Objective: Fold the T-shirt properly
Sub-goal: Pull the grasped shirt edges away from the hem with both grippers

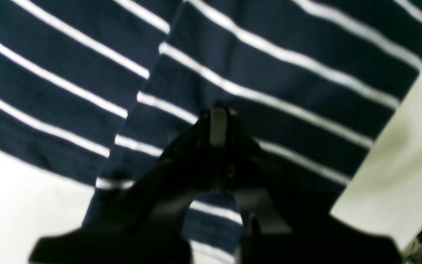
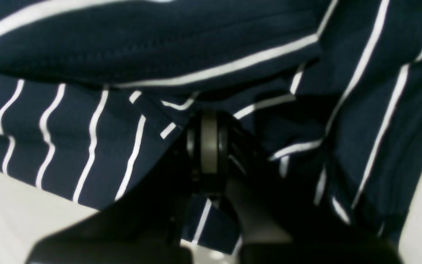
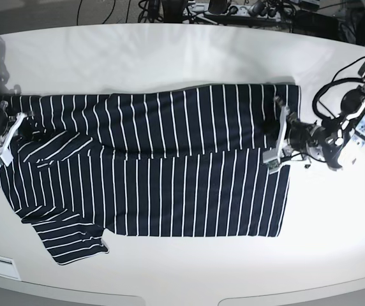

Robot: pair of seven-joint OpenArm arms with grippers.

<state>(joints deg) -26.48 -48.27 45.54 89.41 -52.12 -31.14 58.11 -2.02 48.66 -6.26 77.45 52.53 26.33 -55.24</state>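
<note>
On my left wrist feed, the left pincer is sitting clenched on a fold of the T-shirt, its dark fingers pressed together with a pale pad showing between them and striped cloth passing under and behind the tips. The navy fabric with its thin white stripes is filling most of that view, one layer overlapping another along a slanting edge, and the white tabletop is showing at the lower left and along the right side. On my right wrist feed, the right pincer is likewise clenched on the T-shirt, a bunched piece of striped cloth gathering right at its tips and a small flap hanging below between the fingers; a thick rolled fold is lying across the top of the picture, and pale tabletop is peeking in at the lower corners. On the base view, I am seeing the T-shirt lying spread across the middle of the white tabletop, its far half folded over toward the near half, one sleeve sticking out at the near left corner. The right pincer is gripping the cloth at the left edge of the picture, and the left pincer is gripping it at the garment's right edge.
</note>
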